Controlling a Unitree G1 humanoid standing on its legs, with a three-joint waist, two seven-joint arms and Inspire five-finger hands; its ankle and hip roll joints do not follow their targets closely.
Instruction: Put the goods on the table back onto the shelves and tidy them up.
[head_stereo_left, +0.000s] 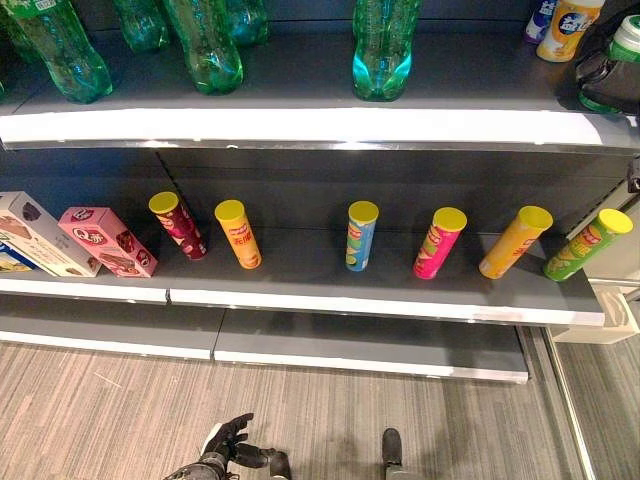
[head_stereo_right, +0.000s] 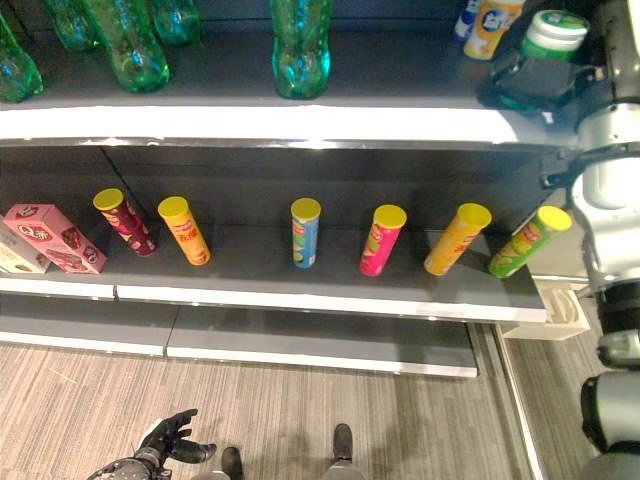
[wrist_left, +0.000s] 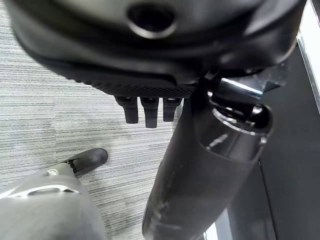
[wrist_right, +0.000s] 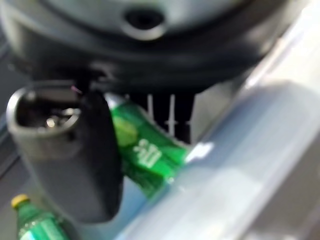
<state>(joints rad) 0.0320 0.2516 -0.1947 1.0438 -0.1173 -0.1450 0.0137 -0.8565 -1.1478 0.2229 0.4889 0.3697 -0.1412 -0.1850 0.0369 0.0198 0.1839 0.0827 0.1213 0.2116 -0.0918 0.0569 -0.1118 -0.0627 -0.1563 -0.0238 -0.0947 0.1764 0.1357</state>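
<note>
R hand (head_stereo_right: 535, 75) grips green can (head_stereo_right: 552, 35), top shelf (head_stereo_right: 300, 122).

Seen twice from the head, looking down at the shelves (head_stereo_left: 300, 125) from slightly offset spots; wrist cameras very close behind left hand (wrist_left: 150, 107) and right hand (wrist_right: 65, 165).

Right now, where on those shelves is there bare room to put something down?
Widest gap: the empty bottom shelf, then the middle shelf between the orange tube and the blue tube. On the top shelf, bare space lies right of the clear green bottle. The left end, by the pink box, is crowded.
</note>
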